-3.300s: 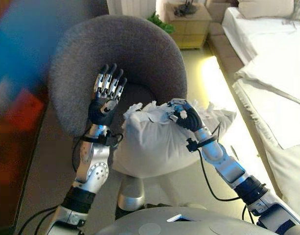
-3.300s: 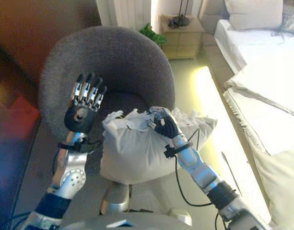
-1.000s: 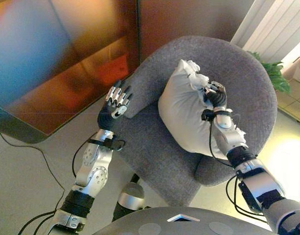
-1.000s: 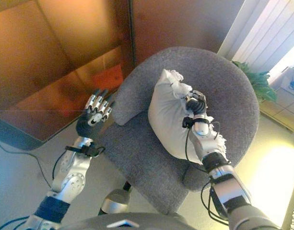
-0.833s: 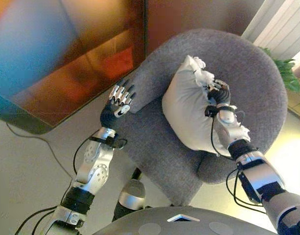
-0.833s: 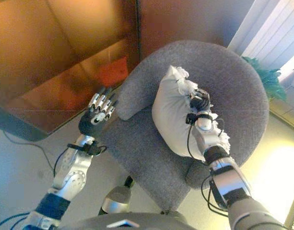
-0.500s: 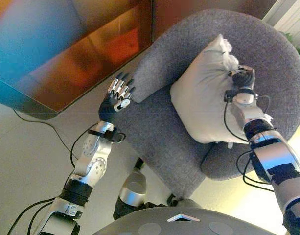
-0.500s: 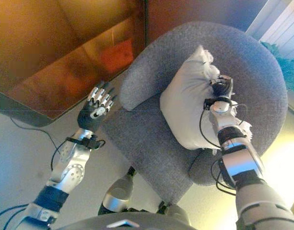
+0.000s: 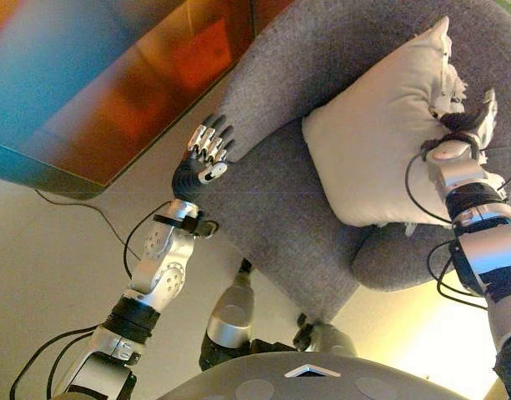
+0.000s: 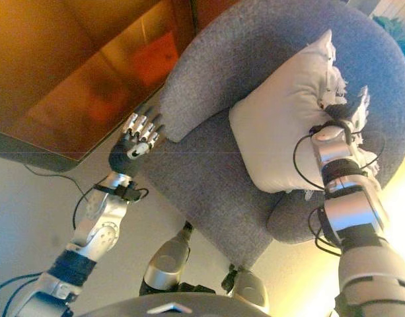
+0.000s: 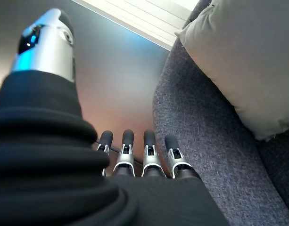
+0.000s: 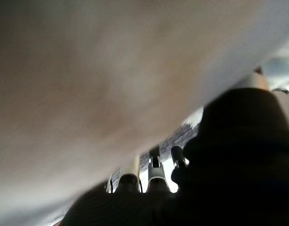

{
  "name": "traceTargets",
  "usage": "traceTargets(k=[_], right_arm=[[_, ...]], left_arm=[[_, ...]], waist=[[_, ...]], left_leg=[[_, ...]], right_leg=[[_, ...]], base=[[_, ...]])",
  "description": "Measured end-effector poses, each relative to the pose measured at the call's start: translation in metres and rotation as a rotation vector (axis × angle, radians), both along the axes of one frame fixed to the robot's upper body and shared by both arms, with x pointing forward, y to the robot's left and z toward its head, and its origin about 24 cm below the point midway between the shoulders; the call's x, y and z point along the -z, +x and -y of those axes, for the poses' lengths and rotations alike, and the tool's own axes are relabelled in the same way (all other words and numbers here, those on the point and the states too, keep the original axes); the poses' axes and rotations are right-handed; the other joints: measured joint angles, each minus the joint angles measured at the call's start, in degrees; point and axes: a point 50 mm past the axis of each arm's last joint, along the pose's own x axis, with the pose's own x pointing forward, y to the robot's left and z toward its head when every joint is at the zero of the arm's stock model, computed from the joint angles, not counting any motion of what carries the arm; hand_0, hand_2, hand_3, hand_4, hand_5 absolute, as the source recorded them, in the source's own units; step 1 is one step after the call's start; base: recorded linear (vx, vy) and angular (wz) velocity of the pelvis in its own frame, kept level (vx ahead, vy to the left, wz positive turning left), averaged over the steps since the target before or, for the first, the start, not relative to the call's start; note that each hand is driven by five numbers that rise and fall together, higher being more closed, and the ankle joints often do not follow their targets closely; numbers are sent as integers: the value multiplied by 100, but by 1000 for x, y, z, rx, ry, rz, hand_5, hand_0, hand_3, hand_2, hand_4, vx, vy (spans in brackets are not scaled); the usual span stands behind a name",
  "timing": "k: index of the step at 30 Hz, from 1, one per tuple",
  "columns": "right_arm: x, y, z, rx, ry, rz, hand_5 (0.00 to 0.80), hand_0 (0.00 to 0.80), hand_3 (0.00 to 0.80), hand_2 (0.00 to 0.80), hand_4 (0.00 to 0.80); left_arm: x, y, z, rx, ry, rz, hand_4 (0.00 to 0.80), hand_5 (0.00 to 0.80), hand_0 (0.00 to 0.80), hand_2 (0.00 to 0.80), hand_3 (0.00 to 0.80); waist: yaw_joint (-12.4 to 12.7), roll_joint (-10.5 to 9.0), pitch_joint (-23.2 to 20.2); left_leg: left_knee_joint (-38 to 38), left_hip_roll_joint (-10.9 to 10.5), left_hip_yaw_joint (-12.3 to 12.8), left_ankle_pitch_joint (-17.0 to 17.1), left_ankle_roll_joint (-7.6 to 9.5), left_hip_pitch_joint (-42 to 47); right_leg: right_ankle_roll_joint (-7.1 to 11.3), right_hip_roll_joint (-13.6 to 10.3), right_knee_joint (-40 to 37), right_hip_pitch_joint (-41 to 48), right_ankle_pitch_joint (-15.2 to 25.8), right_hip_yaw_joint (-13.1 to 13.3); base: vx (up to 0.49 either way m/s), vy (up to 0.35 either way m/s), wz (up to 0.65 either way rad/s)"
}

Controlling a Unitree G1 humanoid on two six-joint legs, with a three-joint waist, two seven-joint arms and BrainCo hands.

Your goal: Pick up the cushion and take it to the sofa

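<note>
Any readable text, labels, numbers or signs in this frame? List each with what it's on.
None. No print shows on the cushion, the grey chair, the brown panel behind it, or either hand: left hand, right hand.

Glossy reddish-brown panel (image 9: 113, 75) stood just beyond the left hand (image 9: 203, 162), on its outer side, and carried a blue sheen over its far part. An orange-red patch (image 9: 201, 54) showed on the panel, straight past the hand's fingertips. The panel's dark lower edge (image 9: 38, 171) met a pale floor (image 9: 47, 250), which spread beneath that hand. A white slatted blind (image 11: 149, 14) lay well beyond the hand. Green leaves (image 10: 395, 26) showed beyond the right hand (image 10: 334, 122).
</note>
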Motion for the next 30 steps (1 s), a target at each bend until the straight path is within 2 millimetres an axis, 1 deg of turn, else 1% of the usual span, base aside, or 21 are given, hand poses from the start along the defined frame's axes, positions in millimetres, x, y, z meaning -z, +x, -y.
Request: traceTargets(k=[1, 3, 5, 7, 8, 9, 12, 13, 14, 15, 17, 19, 20, 23, 25, 27, 28, 29, 30], right_arm=[[-4, 1, -2, -6, -8, 12, 0, 0, 0, 0, 0], [-11, -1, -3, -20, -39, 42, 0, 0, 0, 0, 0], [-16, -4, -6, -34, -70, 66, 0, 0, 0, 0, 0], [-18, -10, -4, -41, -93, 95, 0, 0, 0, 0, 0], [-19, -14, -6, -47, -81, 123, 0, 0, 0, 0, 0], [-19, -19, -8, -59, -77, 153, 0, 0, 0, 0, 0], [-10, -37, -9, -84, -93, 181, 0, 0, 0, 0, 0], [-7, -44, -9, -90, -104, 188, 0, 0, 0, 0, 0], [-4, -50, -10, -100, -108, 197, 0, 0, 0, 0, 0], [-1, -56, -11, -109, -115, 203, 0, 0, 0, 0, 0], [4, -71, -20, -152, -126, 241, 0, 0, 0, 0, 0], [10, -82, -26, -181, -109, 271, 0, 0, 0, 0, 0], [15, -90, -29, -201, -105, 272, 0, 0, 0, 0, 0], [29, -105, -36, -254, -83, 254, 0, 0, 0, 0, 0], [35, -110, -39, -273, -52, 237, 0, 0, 0, 0, 0], [42, -119, -44, -328, -33, 213, 0, 0, 0, 0, 0], [43, -120, -45, -336, -28, 208, 0, 0, 0, 0, 0], [52, -124, -51, -375, 12, 180, 0, 0, 0, 0, 0], [57, -126, -52, -393, 27, 164, 0, 0, 0, 0, 0]], left_arm=[[0, 0, -1, -2, 1, 4, 0, 0, 0, 0, 0], [-1, 0, -2, -2, 8, 7, 0, 0, 0, 0, 0], [-1, -1, -3, -3, 15, 7, 0, 0, 0, 0, 0], [-1, -2, -4, -6, 11, 10, 0, 0, 0, 0, 0], [-1, -4, -5, -10, 7, 10, 0, 0, 0, 0, 0], [0, -7, -5, -10, 2, 9, 0, 0, 0, 0, 0], [1, -13, -11, -32, -8, 3, 0, 0, 0, 0, 0], [1, -14, -13, -42, -12, 5, 0, 0, 0, 0, 0], [0, -15, -14, -50, -16, 7, 0, 0, 0, 0, 0], [0, -16, -15, -55, -19, 9, 0, 0, 0, 0, 0], [1, -19, -20, -78, -28, 2, 0, 0, 0, 0, 0], [2, -22, -21, -88, -39, -2, 0, 0, 0, 0, 0], [3, -23, -21, -92, -46, -4, 0, 0, 0, 0, 0], [3, -26, -23, -105, -61, -9, 0, 0, 0, 0, 0], [5, -27, -23, -107, -66, -15, 0, 0, 0, 0, 0], [8, -30, -22, -112, -77, -29, 0, 0, 0, 0, 0], [9, -30, -22, -113, -79, -31, 0, 0, 0, 0, 0], [13, -34, -25, -130, -88, -49, 0, 0, 0, 0, 0], [15, -35, -24, -131, -93, -55, 0, 0, 0, 0, 0]], waist=[[-55, 23, 20], [-107, 44, 48], [-222, 50, 61], [-283, 37, 86], [-357, 16, 104], [-381, -7, 126], [-556, -64, 161], [-666, -80, 175], [-701, -90, 180], [-792, -116, 195], [-873, -129, 202], [-1050, -149, 200], [-1052, -156, 196], [-1216, -198, 159], [-1318, -231, 64], [-1361, -260, -122], [-1374, -271, -160], [-1462, -327, -341], [-1458, -341, -360]], left_leg=[[0, 2, 4, 0, 0, 0], [-1, 15, 114, -1, 1, 2], [-2, 26, 154, -1, 2, 10], [-4, 41, 204, -3, 3, 40], [-5, 52, 262, -6, 8, 58], [-7, 62, 330, -17, 18, 105], [-9, 75, 468, -65, 28, 250], [-11, 77, 477, -79, 28, 307], [-11, 80, 495, -92, 26, 360], [-12, 95, 576, -117, 20, 443], [-14, 108, 635, -156, 20, 594], [-15, 127, 725, -198, 15, 712], [-16, 138, 770, -219, 10, 783], [-16, 162, 833, -254, 3, 926], [-17, 170, 886, -267, -1, 973], [-17, 173, 952, -292, 0, 1027], [-17, 173, 954, -294, 0, 1029], [-18, 177, 990, -307, -2, 1083], [-20, 180, 1042, -329, 2, 1171]], right_leg=[[0, 0, 0, 0, 0, 3], [-11, 4, 0, -40, 15, 72], [-14, 11, 0, -43, 19, 95], [-25, 22, 0, -42, 28, 147], [-29, 29, 0, -42, 32, 184], [-35, 32, 0, -37, 43, 241], [-32, 51, 0, 41, 51, 375], [-32, 52, -1, 98, 51, 391], [-32, 52, -2, 138, 51, 407], [-32, 61, -1, 168, 52, 490], [-34, 65, -2, 266, 49, 572], [-41, 80, -2, 345, 42, 652], [-44, 89, -3, 384, 41, 699], [-52, 104, -2, 489, 32, 779], [-54, 111, -2, 509, 31, 832], [-54, 111, -2, 521, 31, 902], [-54, 111, -2, 521, 31, 905], [-53, 114, -2, 547, 30, 935], [-48, 113, -3, 611, 26, 980]], base=[[-15, 13, -6], [-6, 16, -14], [4, 14, -10], [22, 21, -11], [36, 28, -19], [40, 28, -25], [73, 26, -21], [128, 27, -15], [107, 18, -20], [98, 18, -23], [74, 17, -25], [98, 32, -22], [65, 31, -19], [40, 33, -15], [19, 41, -14], [-7, 36, -15], [-12, 47, -9], [-12, 47, -13], [-13, 51, -22]])
